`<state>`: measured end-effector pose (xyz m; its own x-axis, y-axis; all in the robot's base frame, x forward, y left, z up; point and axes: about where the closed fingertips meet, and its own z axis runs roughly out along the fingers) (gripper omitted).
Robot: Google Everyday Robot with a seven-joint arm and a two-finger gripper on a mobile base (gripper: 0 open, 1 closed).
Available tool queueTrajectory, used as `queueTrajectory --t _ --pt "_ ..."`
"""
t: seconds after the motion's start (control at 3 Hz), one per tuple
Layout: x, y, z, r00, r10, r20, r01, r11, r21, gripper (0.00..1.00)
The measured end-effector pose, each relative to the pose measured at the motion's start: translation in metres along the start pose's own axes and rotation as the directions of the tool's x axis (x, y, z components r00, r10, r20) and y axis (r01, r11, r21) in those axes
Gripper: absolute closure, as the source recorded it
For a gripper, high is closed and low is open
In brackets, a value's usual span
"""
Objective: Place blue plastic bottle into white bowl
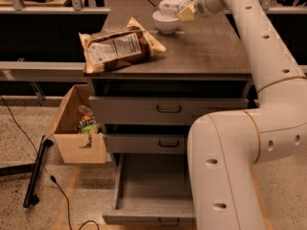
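The white bowl (166, 22) stands at the far middle of the dark cabinet top (201, 51). My gripper (185, 11) is just above and to the right of the bowl, shut on the blue plastic bottle (170, 6). The bottle lies roughly level, pointing left over the bowl. I cannot tell whether it touches the rim.
A large chip bag (120, 48) lies on the left of the cabinet top. The bottom drawer (151, 190) is pulled open. A cardboard box (79, 128) with items sits on the floor at the left, beside a black pole (36, 174) and cable. My arm (259, 80) fills the right side.
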<state>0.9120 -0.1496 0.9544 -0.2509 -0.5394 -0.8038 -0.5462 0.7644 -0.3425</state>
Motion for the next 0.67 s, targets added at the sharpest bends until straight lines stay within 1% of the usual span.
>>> queueTrajectory --t 0.33,0.67 --pt "0.0029 -0.0023 0.0041 1.0 0.001 -0.019 -0.001 0.9998 0.02 1.0" --pt "0.0069 -0.0003 0.0082 0.999 0.003 -0.041 -0.002 0.9997 0.023 0.88"
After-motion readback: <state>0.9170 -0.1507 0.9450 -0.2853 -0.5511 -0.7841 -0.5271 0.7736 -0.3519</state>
